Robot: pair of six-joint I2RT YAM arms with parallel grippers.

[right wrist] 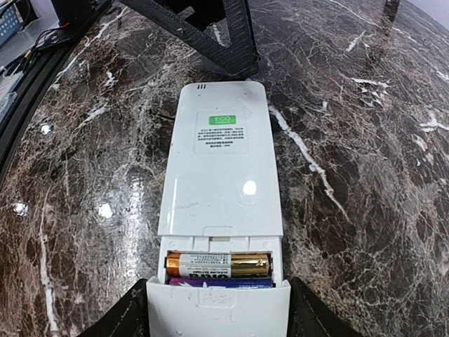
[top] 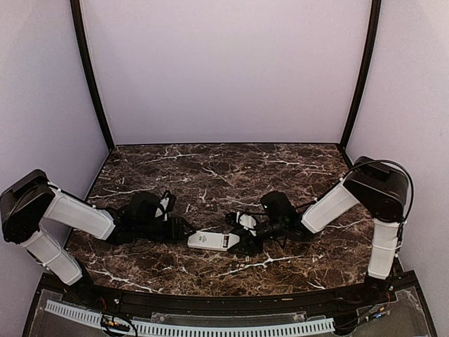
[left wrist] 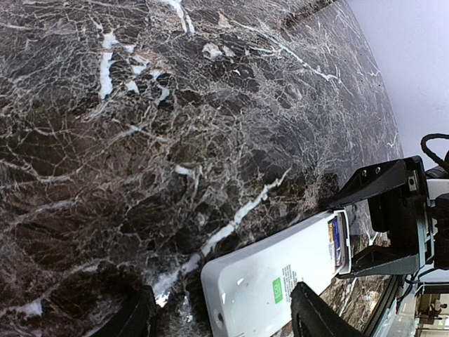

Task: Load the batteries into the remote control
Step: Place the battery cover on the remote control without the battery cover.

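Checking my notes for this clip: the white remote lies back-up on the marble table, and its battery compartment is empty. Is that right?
No. The remote control does lie back-up on the table, but the compartment is not empty: the right wrist view shows two batteries in it, one gold, one purple.
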